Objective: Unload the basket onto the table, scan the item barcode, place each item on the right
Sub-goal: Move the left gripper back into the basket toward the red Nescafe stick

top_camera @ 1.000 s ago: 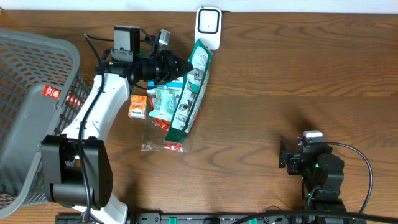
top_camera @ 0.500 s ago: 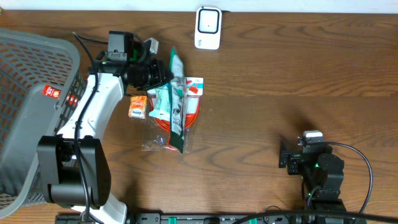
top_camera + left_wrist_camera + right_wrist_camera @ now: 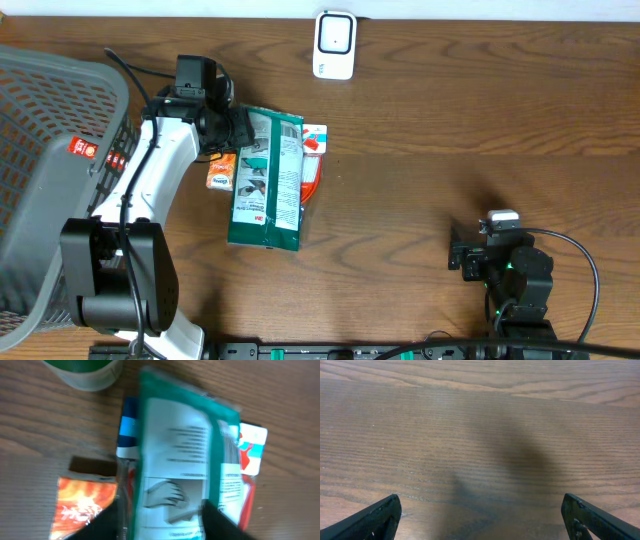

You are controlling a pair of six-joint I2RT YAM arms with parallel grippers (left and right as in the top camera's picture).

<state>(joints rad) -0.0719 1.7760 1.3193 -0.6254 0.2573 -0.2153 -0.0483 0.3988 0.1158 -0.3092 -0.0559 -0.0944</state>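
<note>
Green packet [image 3: 266,180] flat on a small pile left of centre on the worktop [image 3: 450,120], long side running far to near, pale printed panel up. Beneath it and poking out: an orange sachet [image 3: 221,172] on the left, a red and white card [image 3: 314,138] at the far right corner, and a blue and white pack [image 3: 128,430] seen from the left wrist.

Left gripper [image 3: 238,128] at the packet's far left corner, jaws apart, one finger left of the packet and the other over it in the wrist view. Hard to say through the blur whether either finger touches it.

Grey wire basket [image 3: 50,120] at the left edge, close beside the left arm, with a red packet lying inside it. White scanner [image 3: 335,44] at the far edge, apart from the pile, bare wood between the two.

Print on the packet: lines of text and a small drawing, too smeared to read. Red packet in the basket likewise illegible.

Right gripper [image 3: 482,517] at the near right, well apart from the pile, jaws spread wide over bare wood. Open wood from the pile across to the right arm, and along the far edge right of the scanner.
</note>
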